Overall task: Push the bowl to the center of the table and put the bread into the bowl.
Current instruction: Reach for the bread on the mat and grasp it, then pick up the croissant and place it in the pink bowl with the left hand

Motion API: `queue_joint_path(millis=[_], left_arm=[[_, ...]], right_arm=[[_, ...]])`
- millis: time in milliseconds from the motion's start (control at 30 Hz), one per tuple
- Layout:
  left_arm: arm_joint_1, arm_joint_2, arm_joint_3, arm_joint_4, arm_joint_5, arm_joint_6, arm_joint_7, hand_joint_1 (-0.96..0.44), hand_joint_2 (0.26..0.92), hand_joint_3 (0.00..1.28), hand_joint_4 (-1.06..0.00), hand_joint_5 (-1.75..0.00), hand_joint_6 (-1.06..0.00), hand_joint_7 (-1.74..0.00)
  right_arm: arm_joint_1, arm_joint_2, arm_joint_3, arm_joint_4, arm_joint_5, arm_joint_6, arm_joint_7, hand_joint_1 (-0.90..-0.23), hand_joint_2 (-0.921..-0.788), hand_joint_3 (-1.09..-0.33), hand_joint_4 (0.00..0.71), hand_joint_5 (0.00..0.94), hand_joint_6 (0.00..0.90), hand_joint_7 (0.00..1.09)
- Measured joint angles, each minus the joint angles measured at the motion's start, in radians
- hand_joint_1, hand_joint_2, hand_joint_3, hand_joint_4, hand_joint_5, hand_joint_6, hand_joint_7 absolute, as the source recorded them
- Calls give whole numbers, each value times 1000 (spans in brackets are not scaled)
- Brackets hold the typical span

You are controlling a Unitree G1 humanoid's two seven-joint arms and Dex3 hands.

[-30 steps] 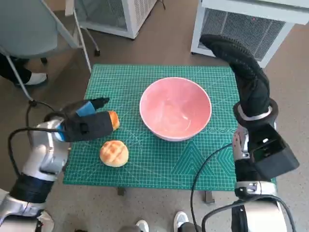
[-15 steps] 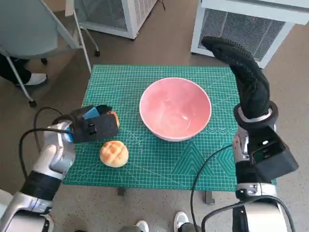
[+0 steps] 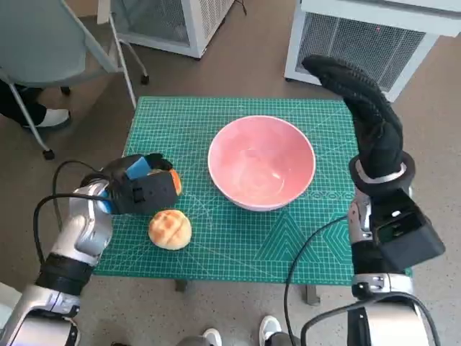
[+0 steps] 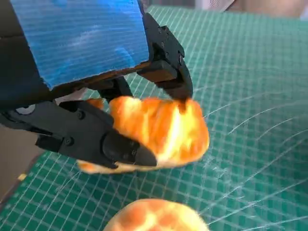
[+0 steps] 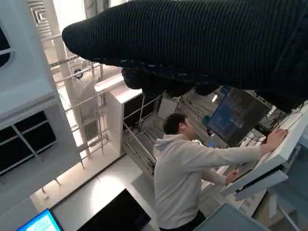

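The right hand point(image 3: 360, 101) stands raised beyond the desk's far right corner, glove pointing up and away, fingers straight and loose, nothing in it. The left hand point(image 3: 140, 189) sits low over the desk's left side, its black fingers point(image 4: 166, 72) clamped round a piece of bread point(image 4: 159, 132).

The desk point(image 3: 302, 245) wears a green gridded mat; white cabinets point(image 3: 367, 36) and a grey chair point(image 3: 50, 43) stand behind. A person point(image 5: 187, 173) works at a counter in the right wrist view.

The pink bowl point(image 3: 261, 161) sits mid-desk. A round bun point(image 3: 170, 229) lies just beside the left hand, golden and crosshatched.
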Motion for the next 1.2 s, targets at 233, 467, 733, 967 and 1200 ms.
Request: queue_joint_path(millis=[233, 467, 733, 967, 1200], left_arm=[[5, 8, 107, -191, -45, -49, 51, 1, 920, 102, -693, -1135, -546, -1267], [-34, -13, 171, -306, -58, -94, 135, 1, 920, 85, -712, -1135, -566, -1228], [-144, -68, 155, -346, -34, -116, 186, 0, 921, 76, -698, -1141, -596, -1208], [-238, -148, 77, -330, 13, -156, 221, 0, 921, 65, -709, -1109, -610, -1212], [-270, -223, -5, -227, 39, -240, 243, 0, 920, 85, -681, -1090, -598, -1272]], right_arm=[[2, -2, 0, -1, 2, 0, 0, -584, -921, -741, 266, 1, 274, 171], [7, -9, 0, -5, 10, 5, 1, -589, -921, -740, 266, 1, 272, 174], [22, -13, 1, -24, 49, 21, 13, -587, -921, -736, 266, 0, 270, 177], [32, -13, 1, -39, 79, 31, 24, -597, -921, -730, 266, 0, 268, 181], [41, -13, 2, -57, 83, 37, 25, -599, -921, -730, 265, 0, 264, 183]])
